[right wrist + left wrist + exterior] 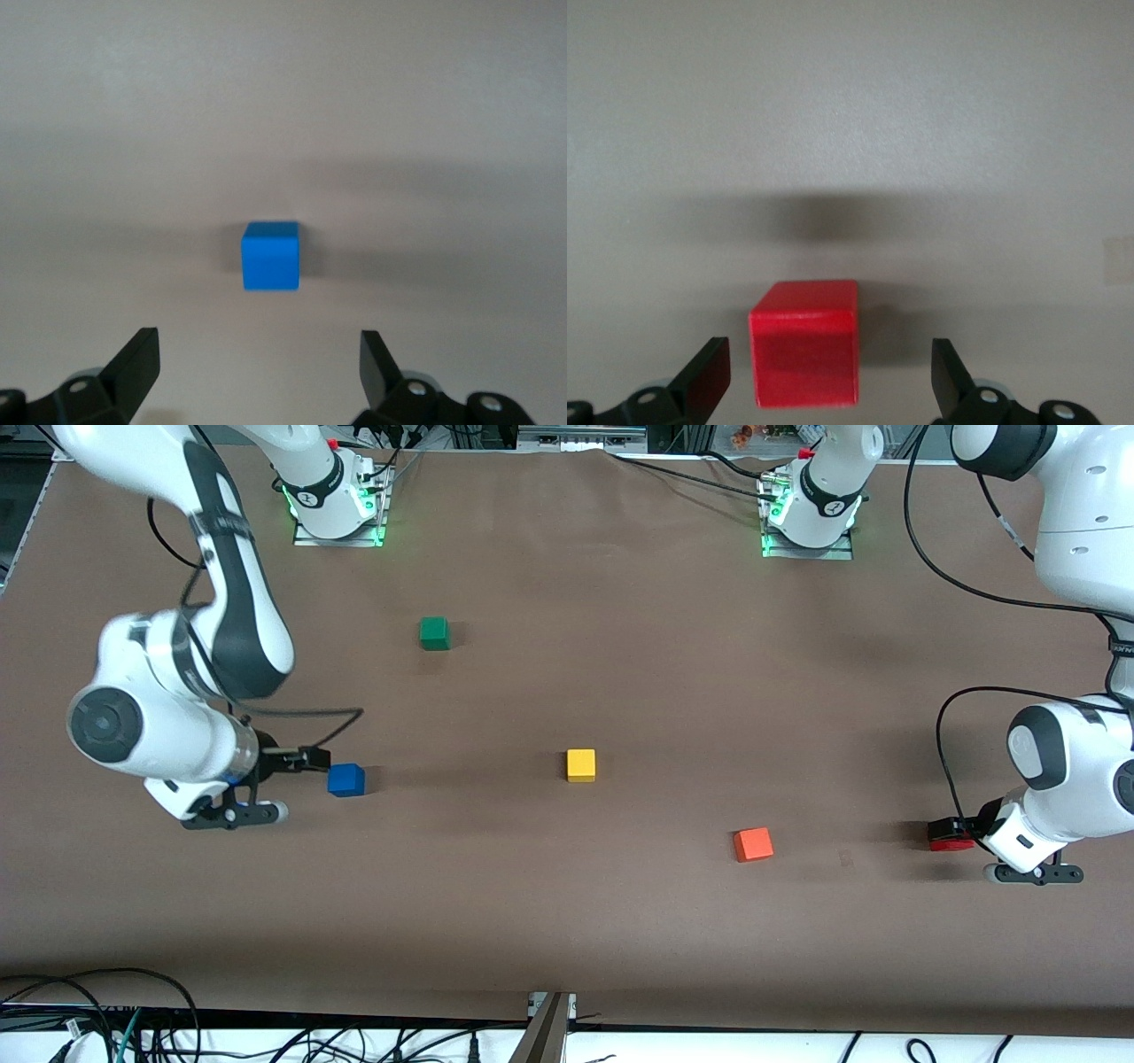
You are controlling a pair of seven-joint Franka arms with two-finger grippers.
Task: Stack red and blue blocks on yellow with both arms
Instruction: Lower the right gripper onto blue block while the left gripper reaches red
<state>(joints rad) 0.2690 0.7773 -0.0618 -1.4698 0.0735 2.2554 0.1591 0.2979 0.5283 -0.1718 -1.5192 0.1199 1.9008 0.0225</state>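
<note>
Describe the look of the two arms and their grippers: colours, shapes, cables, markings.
Both arms are bulky, rounded white jointed shells with dark grey joint bands, trailing thin black cables. The right arm and left arm each rise from a base lit green, with a small red part above. The right gripper and left gripper have black wedge-shaped fingers on black mounts with silvery screws.

The front camera is looking down from high across the surface (567, 921), bases at twelve o'clock. Each wrist camera is peering closely past its own gripper: left at the red block (804, 343) (950, 836), right at the blue block (271, 256) (345, 780).
</note>
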